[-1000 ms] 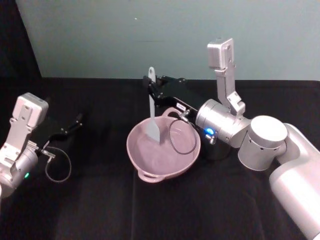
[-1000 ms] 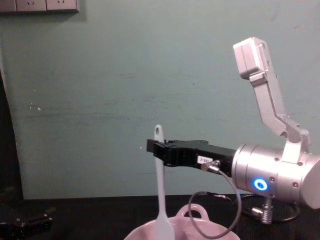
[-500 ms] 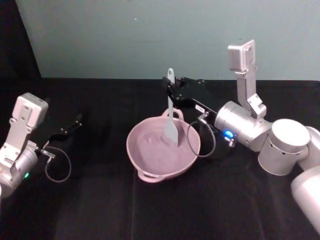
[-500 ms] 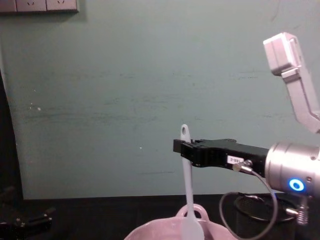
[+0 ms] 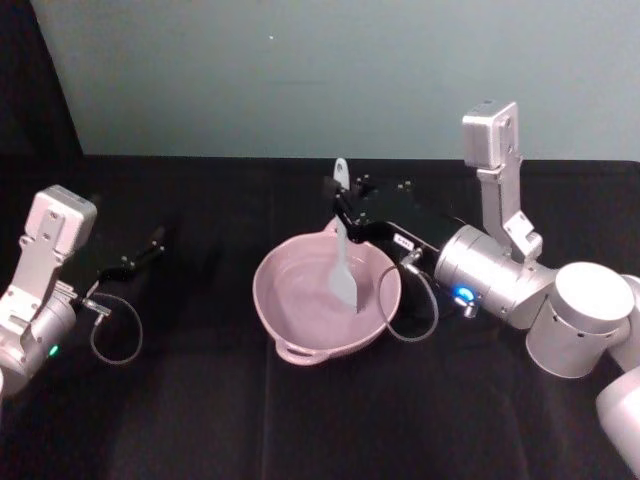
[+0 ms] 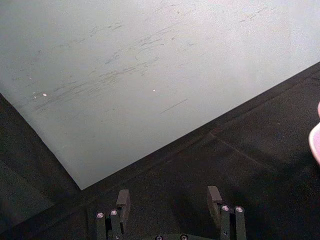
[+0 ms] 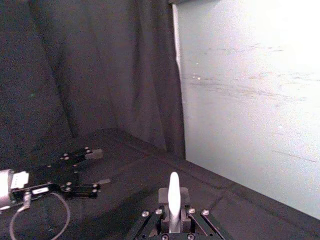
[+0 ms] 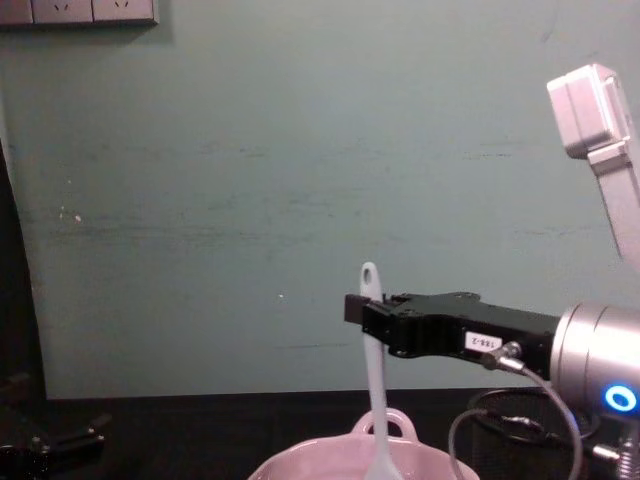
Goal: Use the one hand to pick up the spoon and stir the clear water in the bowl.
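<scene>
The right end effector [image 5: 342,212] is clenched on the upright spoon [image 5: 344,262], near the handle's top. The spoon's flat head dips into the pink bowl [image 5: 266,300], toward its 3 o'clock side. This looks like the stirring step. Next, sweep the spoon round inside the rim. I cannot make out the water. The left end effector [image 5: 148,248] sits open, off at 9 o'clock.

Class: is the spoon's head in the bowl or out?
In: the right claw holds the spoon upright, head below the pink bowl rim.
</scene>
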